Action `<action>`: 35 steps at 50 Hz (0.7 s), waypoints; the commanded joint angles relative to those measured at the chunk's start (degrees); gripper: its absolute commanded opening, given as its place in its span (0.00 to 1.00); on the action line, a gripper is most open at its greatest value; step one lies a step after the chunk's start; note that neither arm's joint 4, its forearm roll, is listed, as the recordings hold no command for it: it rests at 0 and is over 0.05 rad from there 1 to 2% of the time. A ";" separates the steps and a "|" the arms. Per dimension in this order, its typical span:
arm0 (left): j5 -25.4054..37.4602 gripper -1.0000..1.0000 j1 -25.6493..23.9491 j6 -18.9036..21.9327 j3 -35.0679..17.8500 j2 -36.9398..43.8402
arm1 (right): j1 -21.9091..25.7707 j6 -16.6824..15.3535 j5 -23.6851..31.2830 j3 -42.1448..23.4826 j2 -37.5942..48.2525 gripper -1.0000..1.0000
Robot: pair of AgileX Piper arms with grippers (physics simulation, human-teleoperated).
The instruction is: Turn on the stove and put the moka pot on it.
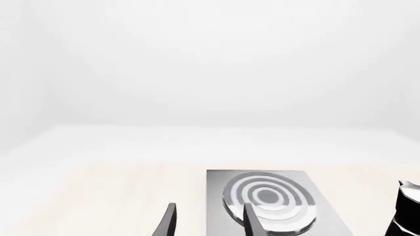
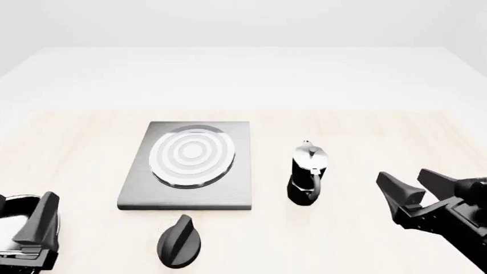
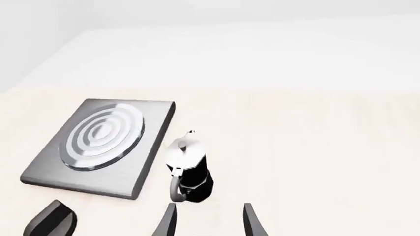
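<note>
Front view: my right gripper [image 2: 411, 191] is spread wide and empty, well apart from the moka pot [image 2: 307, 173], which stands upright on the table just beside the stove [image 2: 236, 165], handle toward me. My left gripper [image 1: 208, 221] is also parted and holds nothing. The knob [image 2: 179, 242] looks untouched. I judge the best approach is level, jaws straddling the pot's body, closing squarely to avoid tipping it.

The pale wooden table [image 2: 365, 131] carries the stove [image 2: 228, 182], moka pot [image 2: 307, 180] and black knob [image 2: 179, 242].
</note>
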 commanded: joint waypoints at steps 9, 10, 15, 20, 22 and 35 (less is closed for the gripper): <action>-1.83 1.00 1.64 -0.48 2.13 -4.41 | 6.09 3.42 -3.03 -2.17 8.51 1.00; -1.84 1.00 1.62 -0.43 2.13 -4.41 | 6.24 3.40 -3.50 -1.83 8.78 1.00; -1.84 1.00 1.58 -0.42 2.15 -4.41 | 7.02 3.46 -5.26 -1.46 10.55 1.00; -1.81 1.00 1.57 -0.44 2.13 -4.41 | 7.47 3.46 -7.61 -0.59 12.48 1.00; -1.81 1.00 1.53 -0.37 2.13 -4.41 | 7.64 3.20 -8.32 -0.49 13.29 1.00; -1.76 1.00 1.44 -0.26 2.14 -4.41 | 7.70 3.41 -13.37 0.89 17.91 1.00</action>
